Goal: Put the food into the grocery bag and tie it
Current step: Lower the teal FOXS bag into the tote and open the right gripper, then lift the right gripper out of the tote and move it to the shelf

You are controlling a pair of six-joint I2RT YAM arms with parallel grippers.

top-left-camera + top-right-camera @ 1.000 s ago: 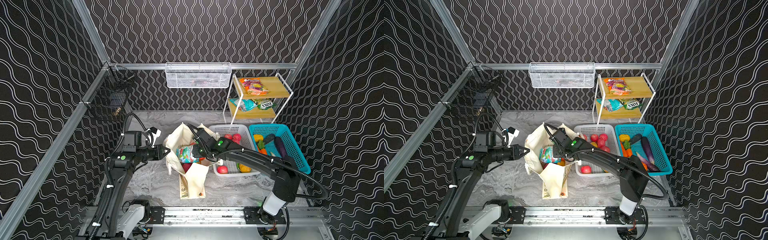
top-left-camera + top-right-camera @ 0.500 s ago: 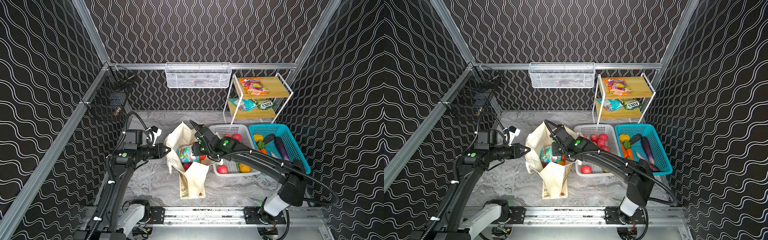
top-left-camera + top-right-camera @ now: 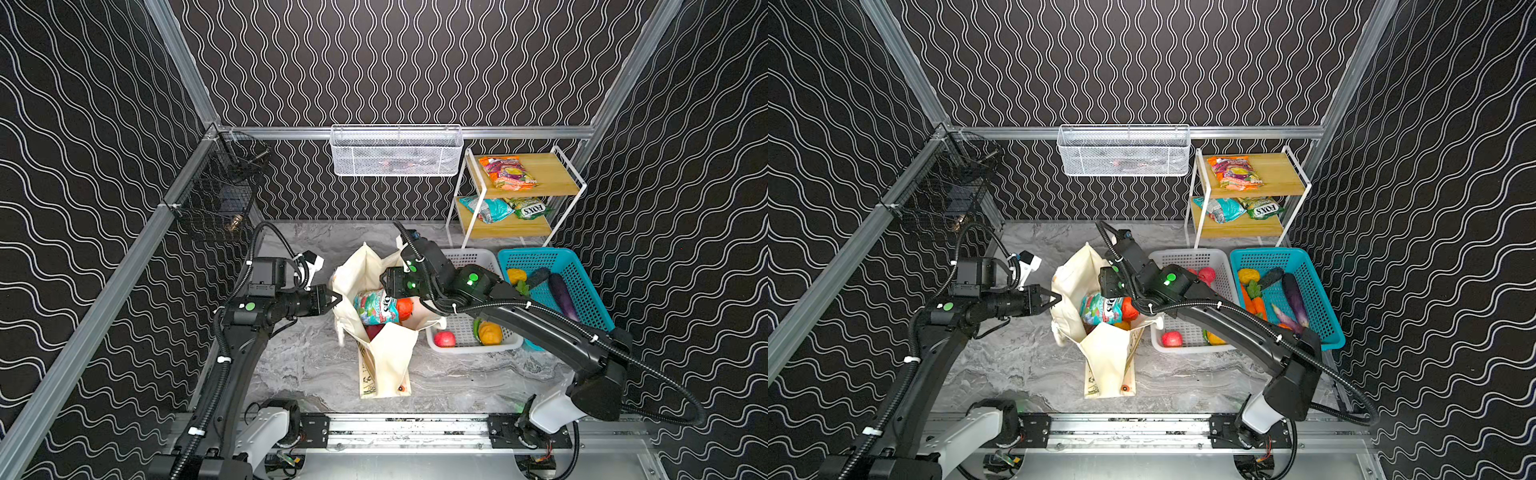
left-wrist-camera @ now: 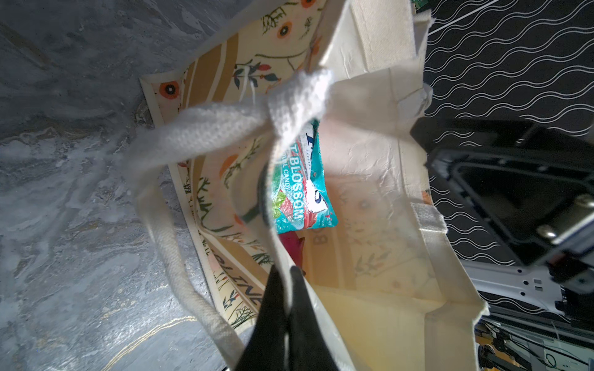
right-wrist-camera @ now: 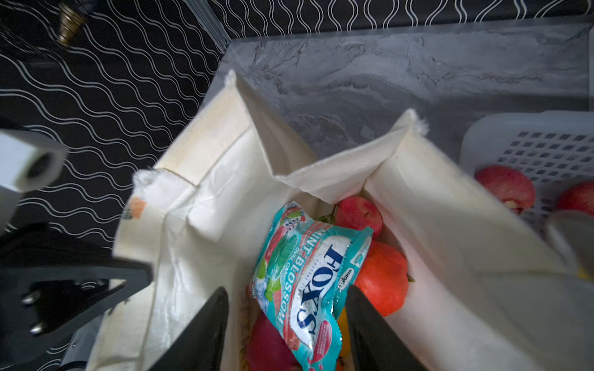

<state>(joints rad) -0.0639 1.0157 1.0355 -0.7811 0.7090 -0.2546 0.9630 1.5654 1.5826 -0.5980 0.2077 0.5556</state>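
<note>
My left claw [image 4: 285, 273] is clamped on the grocery bag [image 3: 386, 357] at its 9 o'clock rim. My right claw [image 5: 286, 290] stands apart over the teal packet [image 5: 308, 273] reading "FOX'S MINT BLOSSOM", lying inside that bag.

The bag [image 3: 388, 353] stands open mid-table, with a teal packet [image 3: 376, 307] and a red fruit [image 3: 404, 308] showing in its mouth. The left gripper [image 3: 336, 299], tips together, meets the bag's left rim. The right arm [image 3: 432, 274] hangs over the mouth. A white basket [image 3: 478, 348] and a teal basket [image 3: 540, 254] sit to the right.
</note>
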